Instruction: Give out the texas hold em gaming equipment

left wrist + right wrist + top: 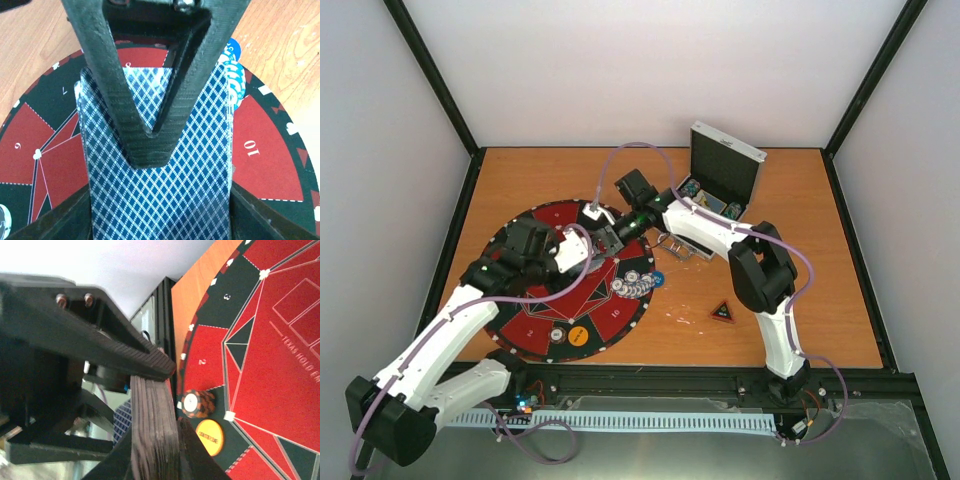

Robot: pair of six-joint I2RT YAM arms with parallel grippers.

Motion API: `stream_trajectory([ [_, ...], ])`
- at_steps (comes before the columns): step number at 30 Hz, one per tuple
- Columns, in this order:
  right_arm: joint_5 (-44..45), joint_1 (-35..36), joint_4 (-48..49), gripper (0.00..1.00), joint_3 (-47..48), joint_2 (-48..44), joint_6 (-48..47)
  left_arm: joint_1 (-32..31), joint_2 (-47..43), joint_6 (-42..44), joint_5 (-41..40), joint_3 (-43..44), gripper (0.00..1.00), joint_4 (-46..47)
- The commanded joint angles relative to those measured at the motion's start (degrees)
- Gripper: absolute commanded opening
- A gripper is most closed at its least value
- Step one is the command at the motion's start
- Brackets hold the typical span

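A deck of blue-diamond-backed playing cards (160, 200) hangs over the round red-and-black mat (265, 150). My left gripper (160, 215) is opening around the deck, a finger against each long side. My right gripper (162, 397) is shut on the same deck (152, 440), one finger on its back and one under it. From above, the two grippers meet over the mat's upper middle, the left gripper (575, 265) beside the right gripper (612, 236). A toppled row of poker chips (638, 282), a blue disc (657, 279) and a yellow disc (577, 335) lie on the mat. The black-red triangle marker (722, 312) lies on the table.
The silver case (725, 180) stands open at the back right, with small items inside. An orange-black chip stack (198, 403) and the yellow disc (209, 433) sit near the mat's rim. Blue-white chips (234, 75) lie just beyond the deck.
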Motion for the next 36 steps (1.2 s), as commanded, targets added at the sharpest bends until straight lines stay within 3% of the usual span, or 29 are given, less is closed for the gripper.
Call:
stream_trajectory([
  [1,-1.49,0.48,-3.08,0.04,2.85,1.0,-1.98,0.61,-1.03,-2.55,-1.6,-0.01,0.73,3.81],
  [3,-1.28,0.44,-4.17,0.03,4.12,1.18,-2.54,1.03,-1.99,-3.36,-2.06,-1.46,0.93,4.43],
  [5,-1.17,0.44,-5.49,0.03,5.52,1.32,-3.34,2.14,-3.72,-3.79,-1.65,-3.58,0.99,5.73],
  [15,-0.83,0.44,-8.24,0.03,8.09,0.76,-4.23,9.99,-19.99,7.22,7.84,-16.29,1.0,18.0],
  [22,-1.92,0.44,-5.05,0.03,8.1,0.62,-1.49,32.14,-24.21,14.34,37.23,-20.49,1.0,20.26],
  [24,-2.0,0.44,-4.07,0.03,8.09,0.54,-0.67,35.99,-23.49,15.0,42.89,-21.49,1.0,22.46],
  [29,-0.97,0.44,-2.43,0.03,8.18,0.7,0.88,36.75,-20.26,20.63,51.57,-21.63,1.0,24.15],
  [36,-0.77,0.73,3.73,0.03,8.41,1.3,6.25,36.75,-18.26,15.95,47.85,-25.06,1.0,33.49],
])
